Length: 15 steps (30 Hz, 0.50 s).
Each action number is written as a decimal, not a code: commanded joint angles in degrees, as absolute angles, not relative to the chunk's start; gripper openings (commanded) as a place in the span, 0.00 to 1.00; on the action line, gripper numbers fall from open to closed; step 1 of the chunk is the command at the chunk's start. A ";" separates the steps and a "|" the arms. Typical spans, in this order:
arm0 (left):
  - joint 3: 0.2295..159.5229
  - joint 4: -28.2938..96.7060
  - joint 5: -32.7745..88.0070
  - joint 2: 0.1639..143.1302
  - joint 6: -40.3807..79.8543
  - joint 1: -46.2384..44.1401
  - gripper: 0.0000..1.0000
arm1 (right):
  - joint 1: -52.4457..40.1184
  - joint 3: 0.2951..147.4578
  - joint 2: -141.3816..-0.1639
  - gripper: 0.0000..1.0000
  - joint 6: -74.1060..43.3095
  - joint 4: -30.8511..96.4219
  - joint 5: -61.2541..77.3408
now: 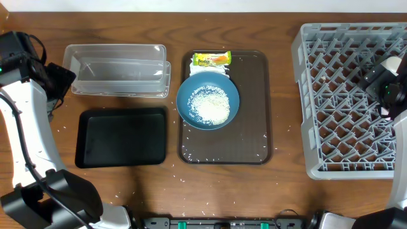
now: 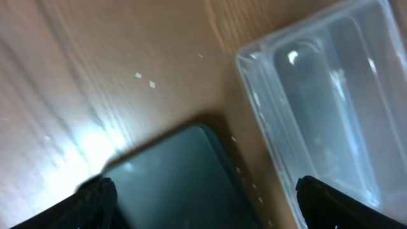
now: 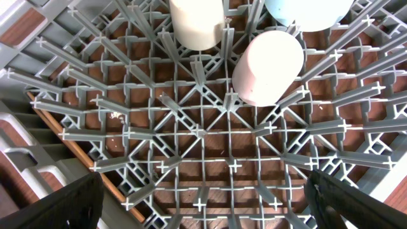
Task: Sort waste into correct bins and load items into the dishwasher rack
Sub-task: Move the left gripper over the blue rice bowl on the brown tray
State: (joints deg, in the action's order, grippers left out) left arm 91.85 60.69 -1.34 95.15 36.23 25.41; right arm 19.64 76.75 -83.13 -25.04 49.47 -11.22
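Black fingers point(image 2: 95, 200) of left gripper point(image 2: 203, 207) spread wide, nothing between. Beneath: corner of black tray point(image 2: 184, 178); clear tub point(image 2: 331, 95) at 2 o'clock, apart from it.

Right gripper point(image 3: 203, 207) likewise spread, empty, over dishwasher rack point(image 3: 197, 133).

Right wrist view only: pink cup point(image 3: 267, 67), cream cup point(image 3: 197, 22) and light-blue bowl point(image 3: 305, 9) among the pegs at 12 o'clock; overhead, the arm hides them.

Overhead only: medium-blue bowl point(image 1: 183, 95) holding rice grains point(image 1: 210, 105), on brown serving tray point(image 1: 251, 95); snack wrapper point(image 1: 211, 60) at the bowl's 12 o'clock. Stray grains on table point(image 1: 286, 38).

A dark-brown serving tray point(image 1: 252, 137) lies flat on the wooden table point(image 1: 254, 32).
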 commanded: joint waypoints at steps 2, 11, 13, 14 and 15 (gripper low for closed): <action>92.12 61.95 14.94 95.33 37.28 25.58 0.93 | 19.86 76.75 -83.29 0.99 -25.67 49.56 -11.99; 92.12 60.18 37.52 95.31 20.03 16.12 0.93 | 19.86 76.75 -83.29 0.99 -25.67 49.56 -11.99; 92.12 59.05 37.50 95.31 17.47 11.90 0.93 | 19.86 76.75 -83.29 0.99 -25.67 49.56 -11.99; 92.12 58.15 37.30 95.31 16.32 9.43 0.93 | 19.86 76.75 -83.29 0.99 -25.67 49.56 -11.99; 92.12 57.12 36.16 95.31 15.92 6.79 0.93 | 19.86 76.75 -83.29 0.99 -25.67 49.56 -11.99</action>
State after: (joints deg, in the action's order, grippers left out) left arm 91.85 58.30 33.56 95.15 22.33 12.38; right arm 19.64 76.75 -83.13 -25.04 49.50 -11.22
